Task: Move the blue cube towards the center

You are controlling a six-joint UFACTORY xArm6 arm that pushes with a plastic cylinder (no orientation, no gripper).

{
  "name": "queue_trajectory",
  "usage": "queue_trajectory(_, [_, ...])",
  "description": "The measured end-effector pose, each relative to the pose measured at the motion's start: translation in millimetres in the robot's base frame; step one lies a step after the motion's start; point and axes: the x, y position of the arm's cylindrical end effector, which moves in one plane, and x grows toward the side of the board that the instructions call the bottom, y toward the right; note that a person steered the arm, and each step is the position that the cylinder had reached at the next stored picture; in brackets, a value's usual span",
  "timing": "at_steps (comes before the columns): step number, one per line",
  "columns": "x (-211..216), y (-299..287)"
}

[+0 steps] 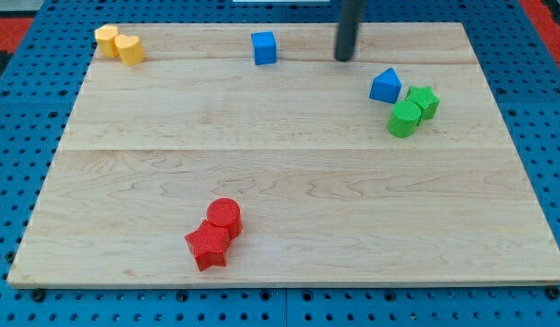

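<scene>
The blue cube (264, 47) sits near the top edge of the wooden board (289, 182), a little left of the middle. My tip (344, 58) is the lower end of a dark rod that comes down from the view's top. It stands to the right of the blue cube, apart from it by about two and a half cube widths. It touches no block.
A blue triangular block (385, 85) lies at the right, with a green star (424, 100) and a green cylinder (405, 118) beside it. Two yellow blocks (118, 44) sit at the top left. A red cylinder (224, 215) and a red star (207, 245) lie at the bottom.
</scene>
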Motion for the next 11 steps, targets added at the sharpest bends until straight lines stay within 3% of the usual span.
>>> queue_trajectory(1, [-37.3,-75.5])
queue_trajectory(3, [88.8,-159.9])
queue_trajectory(4, [62.7,-168.1])
queue_trajectory(5, [-9.4,-152.7])
queue_trajectory(6, [-16.9,-89.1])
queue_trajectory(8, [81.1,-136.9])
queue_trajectory(9, [69.7,-141.5])
queue_trajectory(10, [15.8,-133.0])
queue_trajectory(11, [7.8,-62.9])
